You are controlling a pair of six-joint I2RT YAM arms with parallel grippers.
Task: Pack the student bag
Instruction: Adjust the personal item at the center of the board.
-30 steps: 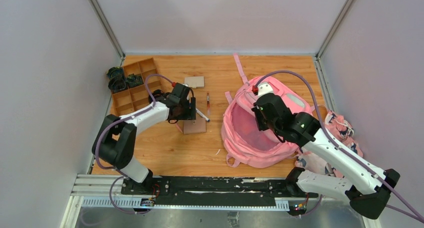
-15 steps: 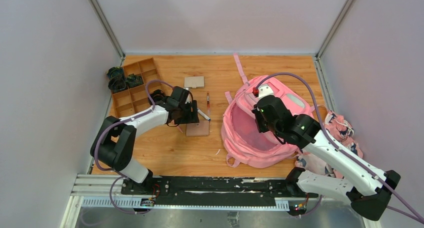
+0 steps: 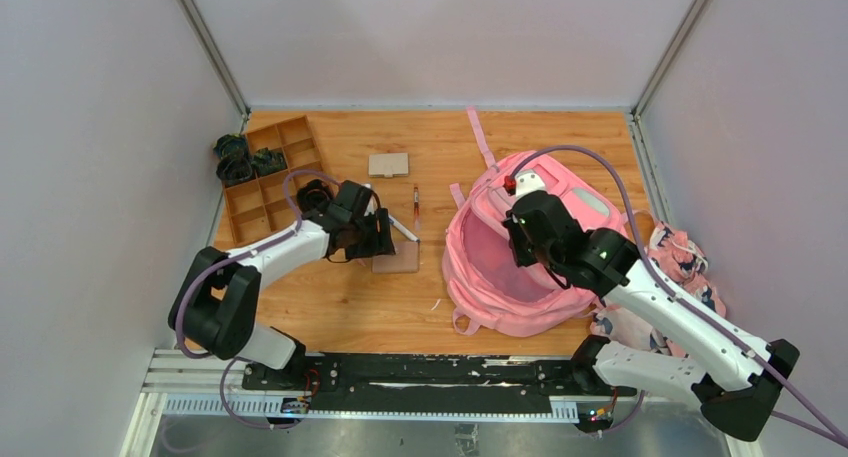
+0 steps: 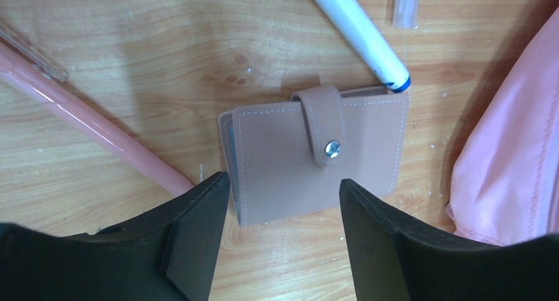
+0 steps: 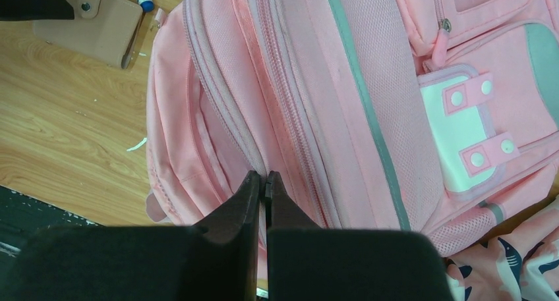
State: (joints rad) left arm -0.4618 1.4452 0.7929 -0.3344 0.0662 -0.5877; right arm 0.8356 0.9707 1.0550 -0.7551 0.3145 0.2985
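Note:
The student bag (image 3: 520, 277) is a large pink backpack lying right of centre with its main mouth gaping. My right gripper (image 3: 520, 227) is at the mouth's upper rim; in the right wrist view it (image 5: 262, 179) is shut, pinching the zipper edge of the student bag (image 5: 369, 90). My left gripper (image 3: 385, 239) hangs open just above a small tan-pink snap wallet (image 3: 400, 260). In the left wrist view the left gripper (image 4: 280, 189) straddles the near edge of the wallet (image 4: 316, 153), with nothing held.
A white marker with a blue cap (image 4: 359, 31) and a pink pen (image 4: 99, 126) lie beside the wallet. A red pen (image 3: 416, 205) and a tan case (image 3: 388, 164) lie farther back. A wooden divided tray (image 3: 265, 177) stands at the left. A patterned cloth bundle (image 3: 685, 262) lies right of the bag.
My left arm has drawn back toward the near side, staying level over the wallet, its jaws slightly narrower. The right arm and the bag have not moved.

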